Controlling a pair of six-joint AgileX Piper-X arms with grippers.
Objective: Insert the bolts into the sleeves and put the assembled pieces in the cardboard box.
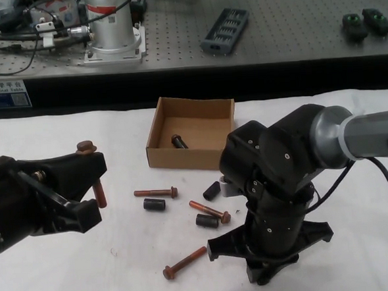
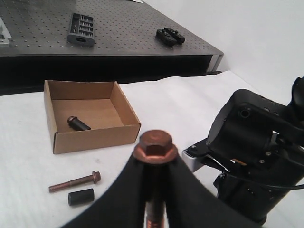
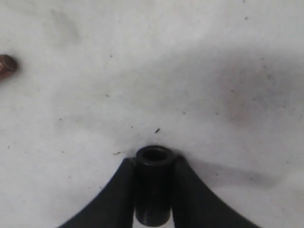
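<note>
My left gripper (image 1: 94,183) is shut on a copper bolt (image 1: 98,188), held upright above the white cloth at the left; in the left wrist view the bolt's hex head (image 2: 155,146) pokes up between the fingers. My right gripper (image 3: 153,164) is shut on a black sleeve (image 3: 153,185), its bore facing the cloth just below. The right arm (image 1: 276,193) stands near the front of the cardboard box (image 1: 182,159), which holds one assembled piece (image 1: 179,142). Three loose bolts (image 1: 156,192) (image 1: 209,211) (image 1: 185,263) and three loose sleeves (image 1: 154,204) (image 1: 211,190) (image 1: 206,220) lie between the arms.
Behind the cloth stands a raised perforated table with a grey slotted tray (image 1: 224,29), two black parts (image 1: 366,24) and a metal post base (image 1: 111,32). A copper bolt end (image 3: 7,66) lies near the right gripper.
</note>
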